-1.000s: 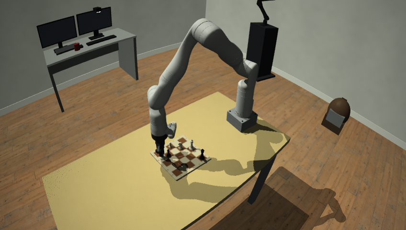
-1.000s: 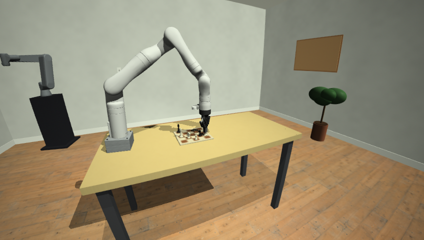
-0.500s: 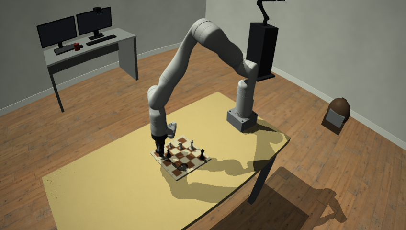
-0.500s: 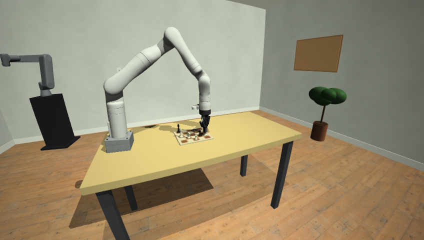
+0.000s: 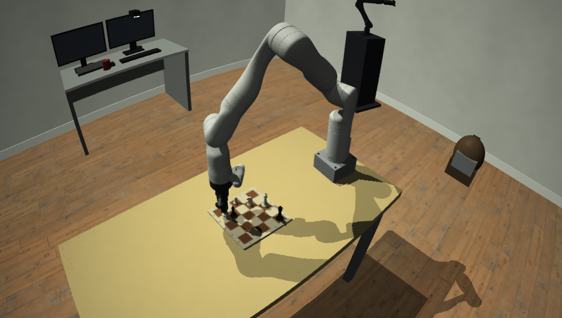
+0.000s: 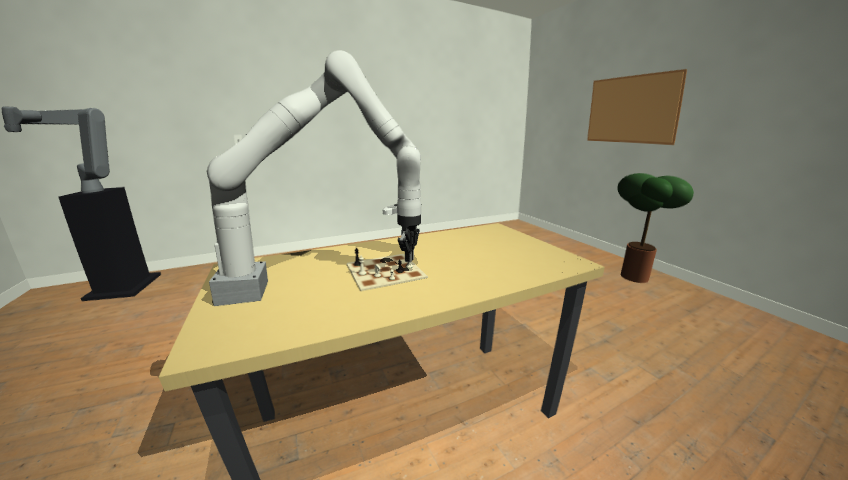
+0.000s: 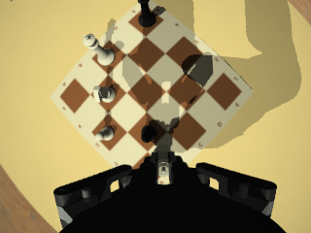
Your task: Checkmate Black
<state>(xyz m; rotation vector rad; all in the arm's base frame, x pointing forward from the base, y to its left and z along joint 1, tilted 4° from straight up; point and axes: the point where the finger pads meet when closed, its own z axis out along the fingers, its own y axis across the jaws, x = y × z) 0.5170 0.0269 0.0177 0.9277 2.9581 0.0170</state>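
Observation:
The small chessboard [image 5: 249, 217] lies on the yellow table; it also shows in the wrist view [image 7: 152, 93]. My gripper [image 5: 222, 207] is down at the board's left corner, shut on a small white piece [image 7: 163, 171] that shows between the fingertips. A black pawn [image 7: 150, 132] stands on the square just beyond it. Two small white pieces [image 7: 104, 132] [image 7: 100, 93] and a taller white piece [image 7: 97, 49] stand along a diagonal. The black king [image 7: 144, 7] stands at the far corner. I cannot tell whether the held piece touches the board.
The arm's base [image 5: 334, 165] is bolted to the table's far end. The arm's dark shadow [image 7: 197, 68] falls across the board. A desk with monitors [image 5: 118, 59], a black pedestal [image 5: 362, 71] and a potted plant [image 6: 651, 226] stand away from the table.

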